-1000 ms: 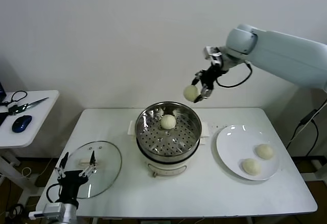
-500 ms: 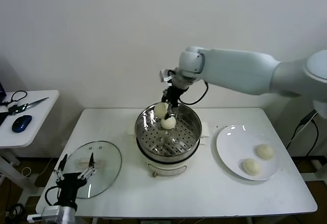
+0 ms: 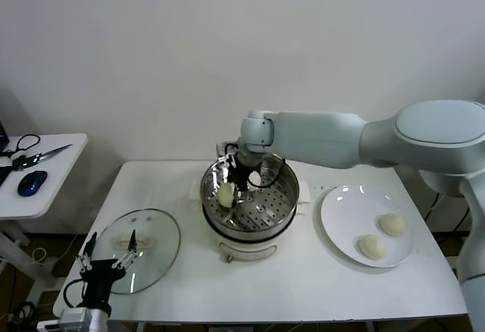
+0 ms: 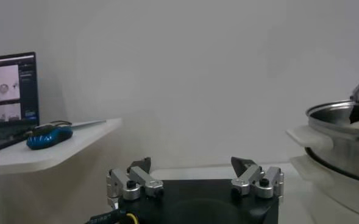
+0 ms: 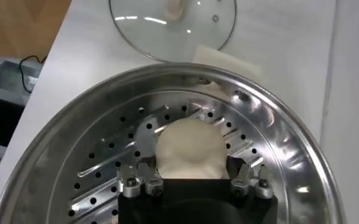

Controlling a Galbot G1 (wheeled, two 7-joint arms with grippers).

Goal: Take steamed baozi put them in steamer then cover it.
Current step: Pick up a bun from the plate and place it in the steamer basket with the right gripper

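Observation:
My right gripper (image 3: 231, 189) has its fingers spread wide around a cream-white baozi (image 3: 226, 195) and holds it low inside the steamer (image 3: 282, 205), at the basket's left side. In the right wrist view the bun (image 5: 190, 148) sits between the two fingers, just over the perforated steel floor (image 5: 100, 176). Whether it touches the floor I cannot tell. Two more baozi (image 3: 392, 224) (image 3: 373, 246) lie on the white plate (image 3: 341, 222) to the right. My wrist hides the back of the basket. My left gripper (image 3: 106, 261) is parked open and empty at the front left.
The clear glass lid (image 3: 144, 237) lies flat on the table left of the steamer; it also shows in the right wrist view (image 5: 173, 27). A side table (image 3: 53, 167) at far left holds a blue mouse (image 3: 32, 183) and scissors (image 3: 42, 155).
My right arm has swung left and down, from high behind the steamer into the basket, carrying the baozi. The left arm has hardly moved.

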